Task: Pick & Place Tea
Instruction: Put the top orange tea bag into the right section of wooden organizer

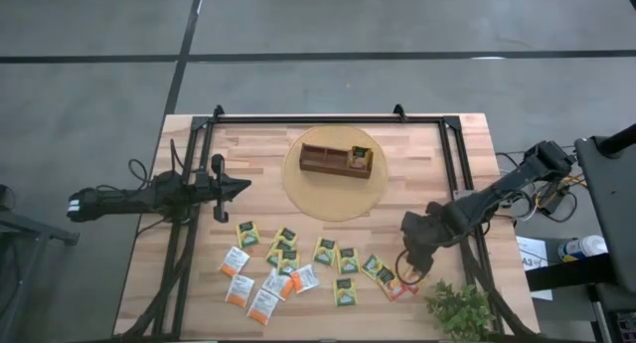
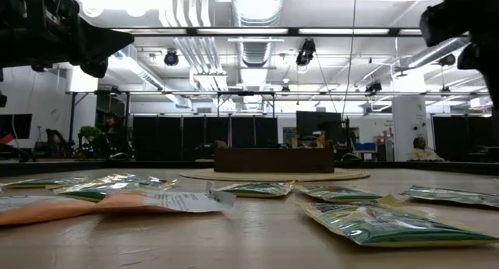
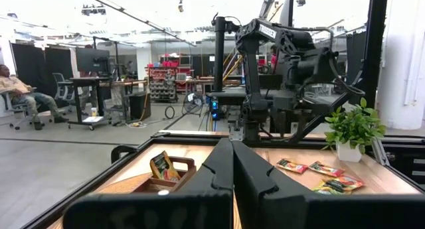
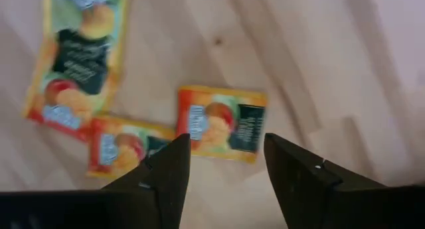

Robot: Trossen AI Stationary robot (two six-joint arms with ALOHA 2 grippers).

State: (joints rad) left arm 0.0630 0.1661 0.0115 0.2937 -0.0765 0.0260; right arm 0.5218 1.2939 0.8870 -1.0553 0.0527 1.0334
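Right claw (image 1: 411,268) sits low over the near right part of the desk (image 1: 467,144), fingers (image 4: 166,169) spread, nothing between them. Directly under the gap in the right wrist view lies 1 orange-red packet (image 4: 222,123), flat on the wood; a second orange-red packet (image 4: 126,146) touches its corner, and a third orange-red one (image 4: 83,60) lies just beside that.

Left claw (image 1: 238,187) hangs above the left middle of the desk, fingers (image 3: 232,169) pressed together, holding nothing.

Tea (image 1: 288,263): loose spread of flat packets across the near half of the desk, white-and-orange ones toward the left, yellow-green ones mid, orange-red ones near the right claw. Some overlap.

Tray (image 1: 336,160) stands on a round mat (image 1: 298,189) at desk centre, far side; 1 orange-red packet (image 1: 360,158) stands in its right compartment.

Small plant (image 1: 459,308) at the near right corner.
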